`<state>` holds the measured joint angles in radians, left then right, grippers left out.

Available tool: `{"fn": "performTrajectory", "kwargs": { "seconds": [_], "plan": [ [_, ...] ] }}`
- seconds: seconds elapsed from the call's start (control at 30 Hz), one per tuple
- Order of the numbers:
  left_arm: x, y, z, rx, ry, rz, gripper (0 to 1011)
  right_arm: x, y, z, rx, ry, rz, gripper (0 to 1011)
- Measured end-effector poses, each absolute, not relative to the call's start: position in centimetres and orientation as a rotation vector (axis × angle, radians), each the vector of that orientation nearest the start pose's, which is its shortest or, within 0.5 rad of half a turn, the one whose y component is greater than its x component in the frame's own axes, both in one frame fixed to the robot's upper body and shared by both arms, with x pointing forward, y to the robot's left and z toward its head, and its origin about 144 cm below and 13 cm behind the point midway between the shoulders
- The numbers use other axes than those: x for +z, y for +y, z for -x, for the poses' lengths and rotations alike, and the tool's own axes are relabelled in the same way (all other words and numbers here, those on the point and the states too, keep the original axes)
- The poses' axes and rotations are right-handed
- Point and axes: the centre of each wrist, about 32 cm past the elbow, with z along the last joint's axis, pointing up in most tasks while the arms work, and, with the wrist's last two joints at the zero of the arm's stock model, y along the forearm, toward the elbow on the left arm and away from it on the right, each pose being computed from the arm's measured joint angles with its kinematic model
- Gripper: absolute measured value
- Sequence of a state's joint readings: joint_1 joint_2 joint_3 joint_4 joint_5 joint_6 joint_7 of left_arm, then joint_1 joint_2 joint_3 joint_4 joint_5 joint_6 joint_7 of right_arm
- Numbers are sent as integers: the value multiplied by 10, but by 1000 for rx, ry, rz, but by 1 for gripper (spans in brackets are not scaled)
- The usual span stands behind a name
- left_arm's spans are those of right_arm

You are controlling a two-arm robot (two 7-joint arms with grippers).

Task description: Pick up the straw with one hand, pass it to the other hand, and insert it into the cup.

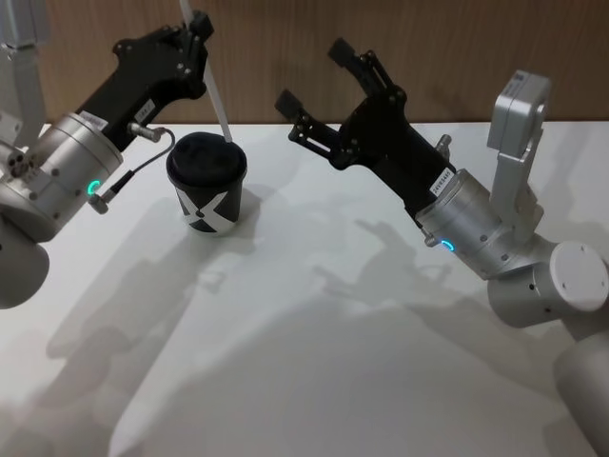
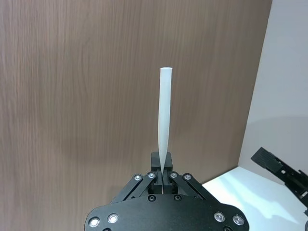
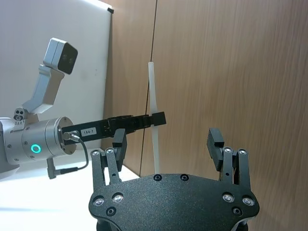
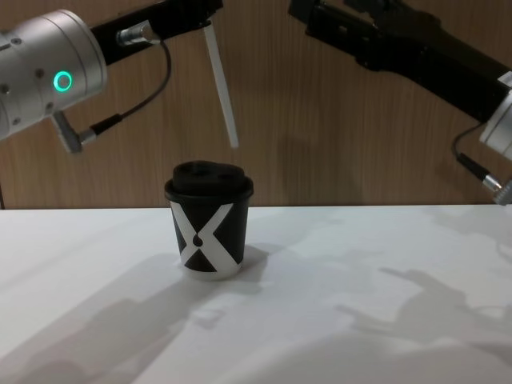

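Left gripper [image 1: 198, 25] clenched on straw [image 4: 222, 86], tip just above cup [image 4: 210, 230] lid; right gripper [image 1: 314, 76] spread, empty, beside.

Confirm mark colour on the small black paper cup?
White X with a drop on the small black paper cup; clearest in the chest view.

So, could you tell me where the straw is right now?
The straw is held by the left gripper on the robot's left, its lower tip hanging just above the cup lid, not yet inserted.
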<state>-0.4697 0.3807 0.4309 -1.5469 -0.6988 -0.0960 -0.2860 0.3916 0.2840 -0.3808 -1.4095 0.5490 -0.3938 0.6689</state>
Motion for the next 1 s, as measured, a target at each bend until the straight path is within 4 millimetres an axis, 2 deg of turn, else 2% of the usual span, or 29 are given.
{"fn": "performTrajectory", "kwargs": {
  "seconds": [0.43,1.0],
  "plan": [
    [1281,217,-546,867,-114,343,6,1218,-211,-548,-596,-332,-422,1001],
    [1274,218,-553,885,-97,321,7,1218,-211,-548,-596,-332,-422,1001]
  ]
}}
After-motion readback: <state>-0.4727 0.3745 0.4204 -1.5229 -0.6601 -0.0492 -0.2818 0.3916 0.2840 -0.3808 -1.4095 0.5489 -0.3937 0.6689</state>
